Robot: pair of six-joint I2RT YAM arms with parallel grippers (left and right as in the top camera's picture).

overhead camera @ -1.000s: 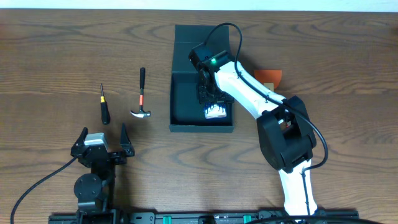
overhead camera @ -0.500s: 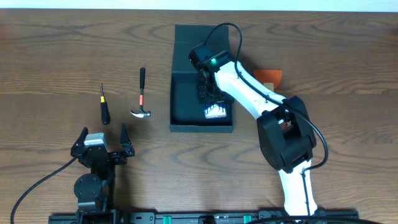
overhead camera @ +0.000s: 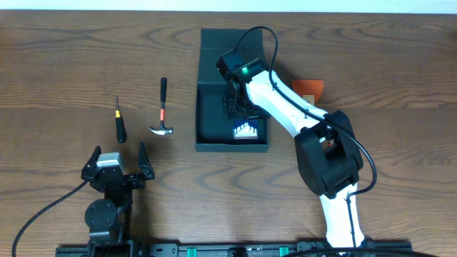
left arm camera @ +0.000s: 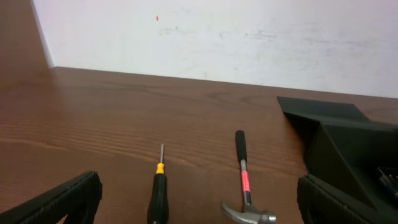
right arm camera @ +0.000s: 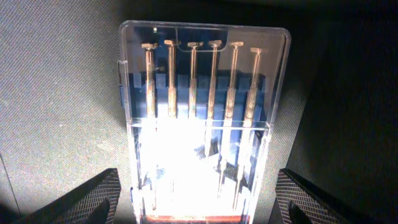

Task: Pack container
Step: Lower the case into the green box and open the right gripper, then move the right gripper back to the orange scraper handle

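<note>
The right arm reaches forward and left from its base at the near edge of the worktop (overhead camera: 371, 64), wrist bent straight down into the container (overhead camera: 211, 118), the dark teal box standing open at mid-worktop with its flap lid laid back on the far side. Beneath the wrist a clear case of small screwdrivers (right arm camera: 202, 112) lies flat on the box floor, towards the near right corner; the right fingers (right arm camera: 99, 202) stand spread on either side of it, apart from its walls, holding nothing. The step in hand looks to be the release of the case, and doing it well would mean rising straight up with the fingers wide, so neither catches the case's edge or drags it, then clearing the box wall before swinging away. The left arm sits folded low at the near left edge, the left fingers (left arm camera: 68, 202) wide and empty, aimed at the hammer (overhead camera: 163, 114) and black-handled screwdriver (overhead camera: 120, 123) lying outside the box, not yet packed
</note>
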